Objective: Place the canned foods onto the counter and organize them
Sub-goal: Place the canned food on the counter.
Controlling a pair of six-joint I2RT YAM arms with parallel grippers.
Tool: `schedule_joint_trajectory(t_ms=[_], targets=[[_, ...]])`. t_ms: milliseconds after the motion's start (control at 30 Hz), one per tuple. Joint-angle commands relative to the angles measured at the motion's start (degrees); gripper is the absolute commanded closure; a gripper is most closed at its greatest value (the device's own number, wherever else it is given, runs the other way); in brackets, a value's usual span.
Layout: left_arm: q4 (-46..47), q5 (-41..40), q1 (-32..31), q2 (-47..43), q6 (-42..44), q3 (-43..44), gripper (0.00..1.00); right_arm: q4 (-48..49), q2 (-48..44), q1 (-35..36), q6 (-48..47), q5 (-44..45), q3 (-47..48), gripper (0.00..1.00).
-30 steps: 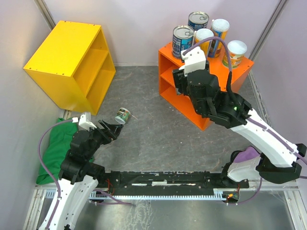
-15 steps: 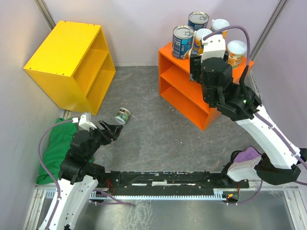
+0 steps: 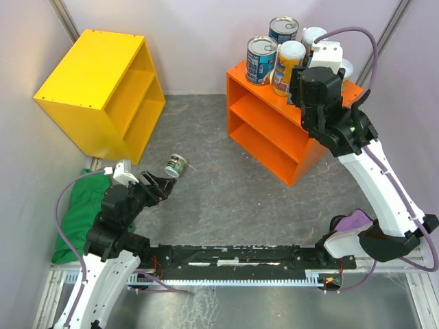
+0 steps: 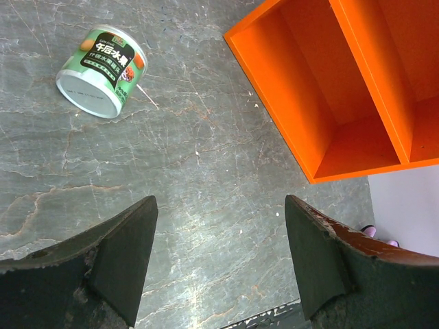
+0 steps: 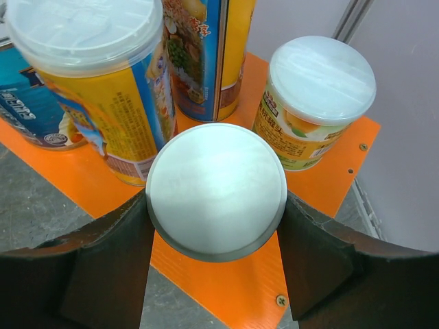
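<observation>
The orange counter (image 3: 274, 130) stands at the back right. On its top (image 5: 226, 281) stand two blue tins (image 3: 261, 59), two tall white-lidded cans (image 5: 103, 75) and a short yellow-labelled can (image 5: 312, 103). My right gripper (image 5: 216, 199) is shut on a short pale-lidded can (image 5: 216, 181) over the top's front right part, between those cans; whether it rests on the top I cannot tell. A green-labelled can (image 4: 101, 70) lies on its side on the grey floor (image 3: 175, 165). My left gripper (image 4: 219, 202) is open and empty, short of that can.
A yellow cabinet (image 3: 103, 89) sits at the back left, open side facing right. A green cloth (image 3: 79, 212) lies by the left arm. Walls close in on the left, the back and the right. A black rail (image 3: 226, 260) runs along the near edge.
My right arm has swung right and back with the can, from the counter's front face to over its top among the standing cans. The left arm and the green can have not moved.
</observation>
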Motion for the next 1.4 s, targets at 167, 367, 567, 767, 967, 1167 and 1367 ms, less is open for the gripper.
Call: schedule_joint_trajectory(t_ms=[167, 367, 567, 767, 967, 1167, 1367], targets=[[0.7, 0.4, 0.3, -0.3, 2.0, 2.4, 0.19, 2.5, 0.9, -4.3, 6.6, -3.8, 2.7, 0.98], [0.5, 0.3, 0.3, -0.3, 1.9, 2.5, 0.19, 2.4, 1.5, -5.4, 8.3, -4.7, 2.5, 0.98], [0.6, 0.1, 0.3, -0.3, 1.9, 2.4, 0.19, 2.1, 2.0, -6.0, 8.7, -4.9, 2.5, 0.98], [0.8, 0.2, 0.3, -0.3, 1.8, 2.2, 0.19, 1.4, 2.3, -6.3, 9.1, -5.0, 2.6, 0.99], [1.0, 0.3, 0.3, -0.2, 1.7, 2.1, 0.19, 0.4, 2.5, -6.7, 9.7, -5.7, 2.9, 0.98], [1.0, 0.4, 0.3, -0.2, 1.7, 2.1, 0.19, 0.0, 2.3, -6.8, 10.2, -6.2, 2.6, 0.83], [1.0, 0.7, 0.3, -0.2, 1.7, 2.1, 0.19, -0.3, 2.3, -6.9, 10.5, -6.3, 2.6, 0.58]])
